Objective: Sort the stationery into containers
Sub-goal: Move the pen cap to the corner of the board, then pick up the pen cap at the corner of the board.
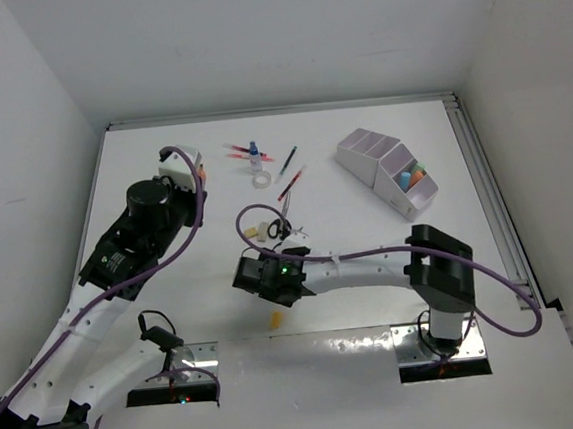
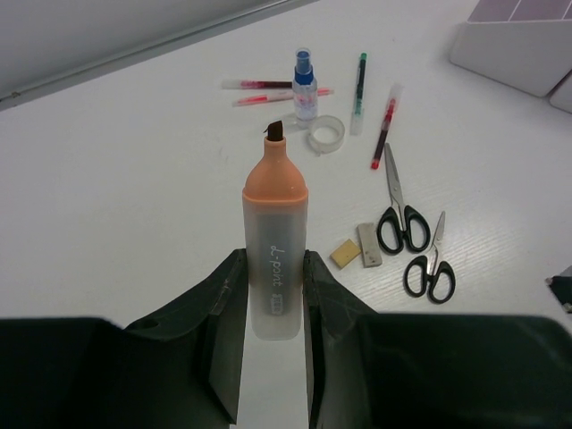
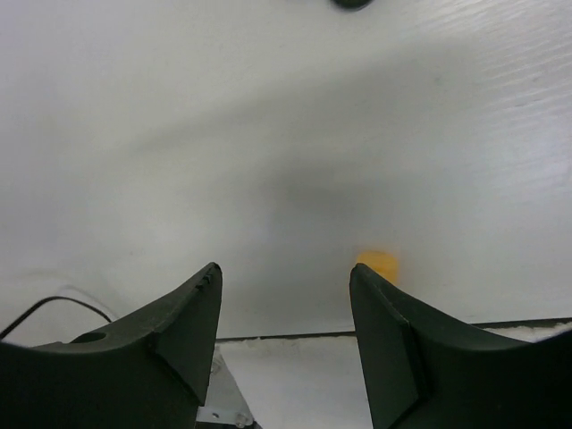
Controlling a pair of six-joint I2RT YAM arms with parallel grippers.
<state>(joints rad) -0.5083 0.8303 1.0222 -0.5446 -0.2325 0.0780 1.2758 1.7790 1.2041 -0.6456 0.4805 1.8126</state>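
There's the orange highlighter [image 2: 275, 192], barrel pinched in left gripper [image 2: 275, 264]
Looks light, stiff, slick; right gripper [image 3: 284, 277] spread, empty

A white table [image 1: 357, 218] lies under the left gripper [image 1: 186, 161] and the right gripper [image 1: 248, 276]. A left wall [image 1: 20, 147] rises beside the left gripper, a back wall [image 1: 271, 35] stands well ahead of both, and a right wall [image 1: 548, 101] stands far right of the right gripper. A metal rail [image 1: 494, 206] runs along the table's edge on that side. Behind the grippers, at the near edge, lie a shiny left plate [image 1: 204, 352] and right plate [image 1: 414, 349].
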